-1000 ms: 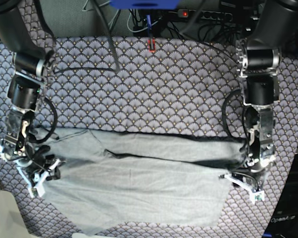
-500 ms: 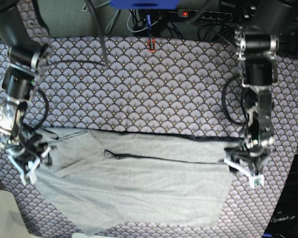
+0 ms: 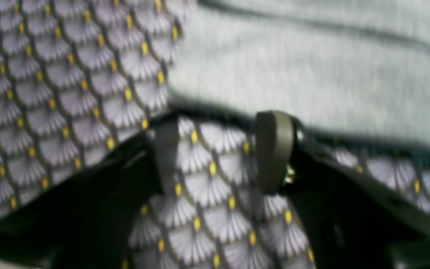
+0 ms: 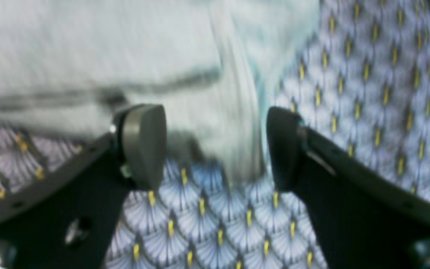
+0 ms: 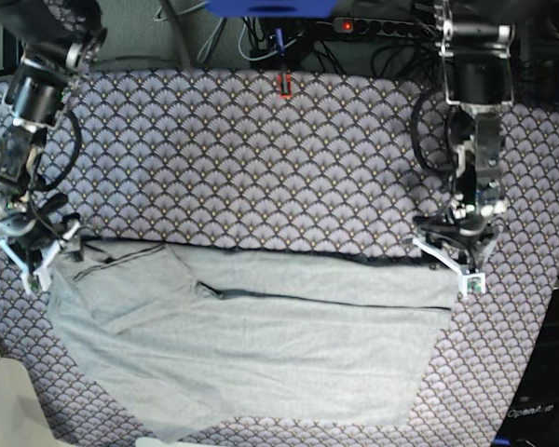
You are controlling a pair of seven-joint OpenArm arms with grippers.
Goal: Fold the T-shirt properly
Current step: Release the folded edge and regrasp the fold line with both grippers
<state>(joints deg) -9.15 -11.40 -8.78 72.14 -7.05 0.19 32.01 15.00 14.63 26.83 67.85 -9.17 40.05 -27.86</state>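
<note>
The light grey T-shirt [image 5: 261,354] lies flat on the scallop-patterned cloth [image 5: 289,177], folded over along a dark seam line, its lower edge running slanted. My left gripper [image 5: 443,261] hovers at the shirt's far right corner. In the left wrist view it [image 3: 218,153] is open with only patterned cloth between the fingers, and the T-shirt [image 3: 293,63] edge lies just beyond the tips. My right gripper [image 5: 45,259] stands at the shirt's far left corner. In the right wrist view it [image 4: 215,145] is wide open, above the T-shirt [image 4: 88,48] hem, pinching nothing.
Cables and a power strip [image 5: 382,28] run along the back edge beyond the cloth. A small red object [image 5: 284,86] sits at the back centre. A pale surface [image 5: 0,400] shows past the front left corner, and dark equipment [image 5: 536,410] at the front right.
Both grippers opened and let go of the shirt's side edges, then drew back toward the far side. The released fabric has settled flat on the cloth.
</note>
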